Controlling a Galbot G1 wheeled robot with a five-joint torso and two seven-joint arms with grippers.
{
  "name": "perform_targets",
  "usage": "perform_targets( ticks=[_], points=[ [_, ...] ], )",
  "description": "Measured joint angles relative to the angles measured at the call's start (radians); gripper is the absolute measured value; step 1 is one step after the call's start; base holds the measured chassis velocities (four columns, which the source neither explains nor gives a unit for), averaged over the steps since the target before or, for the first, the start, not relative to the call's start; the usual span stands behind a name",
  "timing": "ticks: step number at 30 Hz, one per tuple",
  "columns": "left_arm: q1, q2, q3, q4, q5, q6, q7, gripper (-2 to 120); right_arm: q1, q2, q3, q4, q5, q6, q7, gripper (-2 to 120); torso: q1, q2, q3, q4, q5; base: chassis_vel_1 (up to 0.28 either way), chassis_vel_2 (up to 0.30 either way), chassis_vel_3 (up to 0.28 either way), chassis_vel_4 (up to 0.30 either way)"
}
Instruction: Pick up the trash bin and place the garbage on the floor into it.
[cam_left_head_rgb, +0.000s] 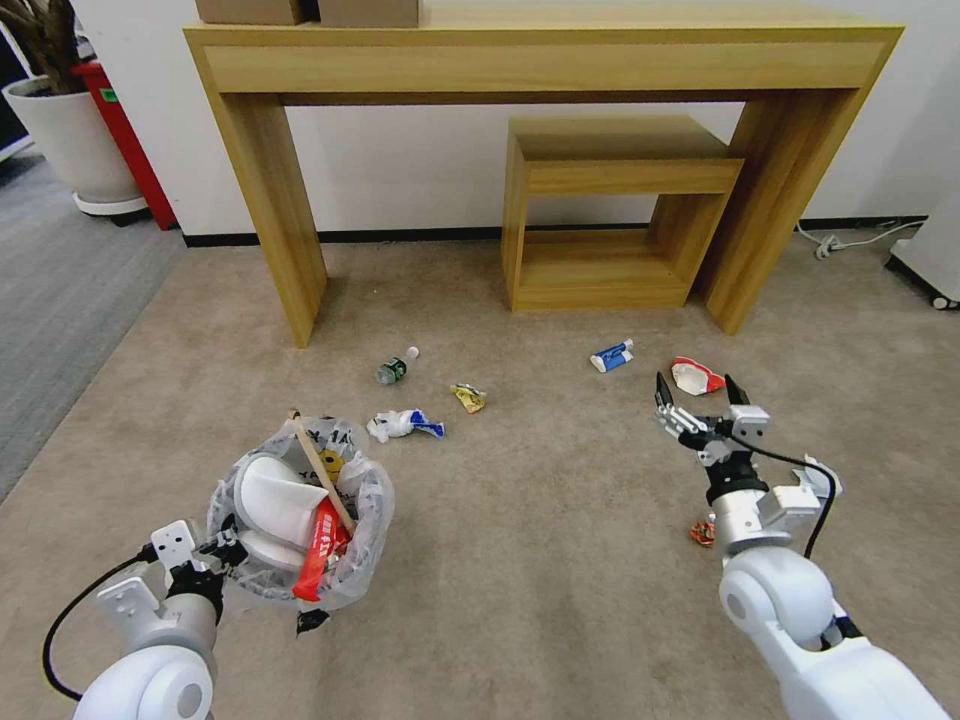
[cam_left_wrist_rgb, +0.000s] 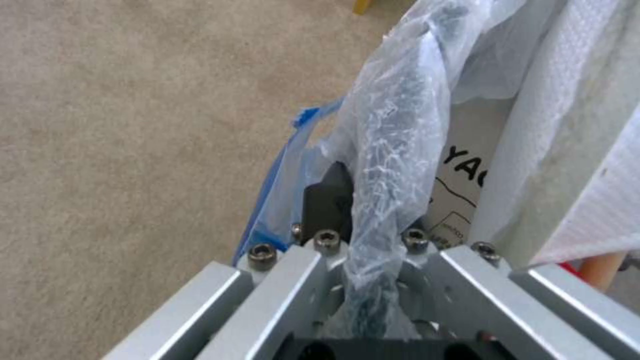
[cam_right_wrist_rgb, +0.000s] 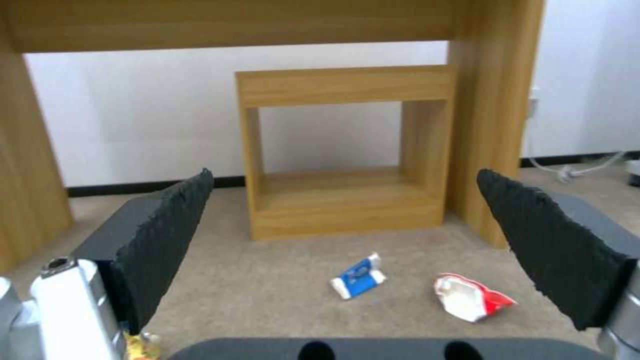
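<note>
My left gripper (cam_left_head_rgb: 218, 550) is shut on the near rim of the trash bin (cam_left_head_rgb: 300, 505), a small bin lined with a crinkly clear bag, held low on the left. In the left wrist view the bagged rim (cam_left_wrist_rgb: 393, 125) runs between the fingers (cam_left_wrist_rgb: 327, 200). White slippers (cam_left_head_rgb: 275, 495), a wooden stick (cam_left_head_rgb: 320, 468) and red paper (cam_left_head_rgb: 322, 550) lie inside. My right gripper (cam_left_head_rgb: 700, 395) hangs open above the floor (cam_left_head_rgb: 540, 520), just short of a red-white crumpled wrapper (cam_left_head_rgb: 697, 376) (cam_right_wrist_rgb: 470, 297). A blue-white tube (cam_left_head_rgb: 612, 355) (cam_right_wrist_rgb: 359, 276) lies left of that wrapper.
More garbage dots the beige carpet: a small bottle (cam_left_head_rgb: 395, 368), a yellow wrapper (cam_left_head_rgb: 468, 398), a white-blue wrapper (cam_left_head_rgb: 403, 424), an orange scrap (cam_left_head_rgb: 703, 532) by my right arm. A wooden console (cam_left_head_rgb: 270, 230) and cubby (cam_left_head_rgb: 610, 215) stand behind. The white plant pot (cam_left_head_rgb: 70, 140) is far left.
</note>
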Motion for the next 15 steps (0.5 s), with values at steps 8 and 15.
perform_targets(
  ticks=[8,15],
  points=[
    [0.004,0.024,-0.022,-0.004,0.008,0.012,-0.005,0,-0.026,0.026,0.040,-0.006,-0.036,0.025,0.001,100,0.000,0.000,0.000,0.0000,0.0000,0.000,0.000,0.000,0.000],
    [0.004,0.031,-0.033,-0.010,0.013,0.018,-0.006,0,-0.045,0.043,0.049,0.007,-0.066,0.028,0.000,100,0.000,0.000,0.000,0.0000,0.0000,0.000,0.000,0.000,0.000]
  ],
)
